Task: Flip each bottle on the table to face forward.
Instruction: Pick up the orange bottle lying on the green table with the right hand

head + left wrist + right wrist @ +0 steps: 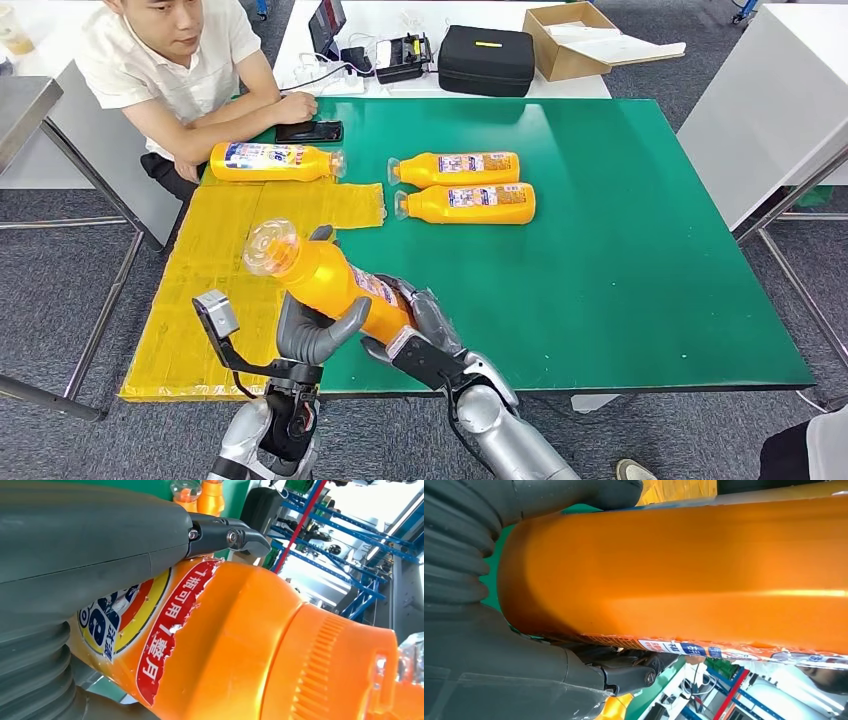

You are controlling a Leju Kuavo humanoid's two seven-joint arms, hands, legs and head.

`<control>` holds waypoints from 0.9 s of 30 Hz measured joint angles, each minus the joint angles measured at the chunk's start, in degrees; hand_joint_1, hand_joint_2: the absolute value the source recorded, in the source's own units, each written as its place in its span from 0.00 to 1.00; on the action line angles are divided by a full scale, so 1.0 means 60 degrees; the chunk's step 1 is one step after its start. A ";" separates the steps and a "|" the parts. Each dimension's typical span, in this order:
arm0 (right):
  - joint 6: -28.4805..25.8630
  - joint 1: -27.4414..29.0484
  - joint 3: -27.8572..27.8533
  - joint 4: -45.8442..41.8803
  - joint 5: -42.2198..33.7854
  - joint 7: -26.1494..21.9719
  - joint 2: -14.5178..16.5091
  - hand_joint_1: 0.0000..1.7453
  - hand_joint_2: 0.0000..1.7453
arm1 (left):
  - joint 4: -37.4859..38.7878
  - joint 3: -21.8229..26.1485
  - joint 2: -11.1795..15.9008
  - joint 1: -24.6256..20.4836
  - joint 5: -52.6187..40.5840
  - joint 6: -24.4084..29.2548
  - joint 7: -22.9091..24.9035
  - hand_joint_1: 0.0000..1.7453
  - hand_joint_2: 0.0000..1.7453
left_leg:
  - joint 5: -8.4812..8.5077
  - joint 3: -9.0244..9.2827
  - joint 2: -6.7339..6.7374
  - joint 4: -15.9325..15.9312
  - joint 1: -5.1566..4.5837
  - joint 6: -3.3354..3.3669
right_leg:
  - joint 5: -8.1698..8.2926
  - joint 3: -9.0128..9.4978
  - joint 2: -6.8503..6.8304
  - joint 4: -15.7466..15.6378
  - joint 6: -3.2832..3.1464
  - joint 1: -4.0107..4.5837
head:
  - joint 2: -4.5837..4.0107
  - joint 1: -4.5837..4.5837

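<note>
Both hands grip one orange bottle (330, 282) above the near edge of the green table (620, 300). The left hand (318, 330) wraps under its middle and the right hand (425, 325) closes on its base end, so the clear cap (270, 247) tilts up and away to the left. This two-handed hold probably serves to pass the bottle from the right hand to the left, with one hand free to regrip while the other carries it. Three more bottles lie flat farther out: one (272, 161) at the yellow mat's (200, 290) far edge, two (462, 186) side by side on the green. The left wrist view shows the label's (165, 630) torn red edge at the thumb (90, 535), which the head view cannot resolve. The right wrist view shows plain orange wall and a label strip (684, 648); which face this is remains unclear. A person (180, 60) sits at the far corner, by a phone (309, 131).
</note>
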 joint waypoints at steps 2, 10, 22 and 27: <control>0.0008 -0.0009 0.0017 0.0020 -0.0019 -0.0014 0.0000 1.00 1.00 | 0.0000 0.0004 0.0000 -0.0002 0.0089 -0.0034 -0.0001 0.58 1.00 | 0.0000 0.0000 0.0000 0.0000 0.0000 0.0000 | 0.0000 0.0000 0.0000 0.0000 0.0000 0.0000 | 0.0000 0.0000; 0.0126 -0.0159 0.0097 0.0193 -0.0314 -0.0094 0.0006 0.12 1.00 | 0.0028 0.0024 0.0001 -0.0025 0.0607 -0.0309 -0.0300 1.00 1.00 | 0.0000 0.0000 0.0001 0.0000 0.0000 0.0000 | 0.0000 -0.0004 0.0000 0.0000 0.0000 0.0000 | 0.0000 0.0000; -0.0305 -0.0048 0.0033 0.0586 -0.0313 0.0142 0.0016 0.00 1.00 | 0.0012 0.0026 0.0020 0.0019 0.0787 -0.0528 -0.0470 1.00 1.00 | 0.0000 -0.0003 0.0000 0.0000 0.0000 0.0000 | 0.0000 -0.0004 0.0000 0.0000 0.0000 0.0000 | 0.0000 0.0000; -0.0528 0.0068 -0.0090 0.0834 -0.0259 0.0153 0.0076 0.00 1.00 | -0.0054 0.0031 0.0055 0.0071 0.0676 -0.0398 -0.0483 1.00 1.00 | 0.0000 -0.0006 0.0000 0.0000 0.0000 0.0000 | 0.0000 -0.0007 0.0000 0.0000 0.0000 0.0000 | 0.0000 0.0000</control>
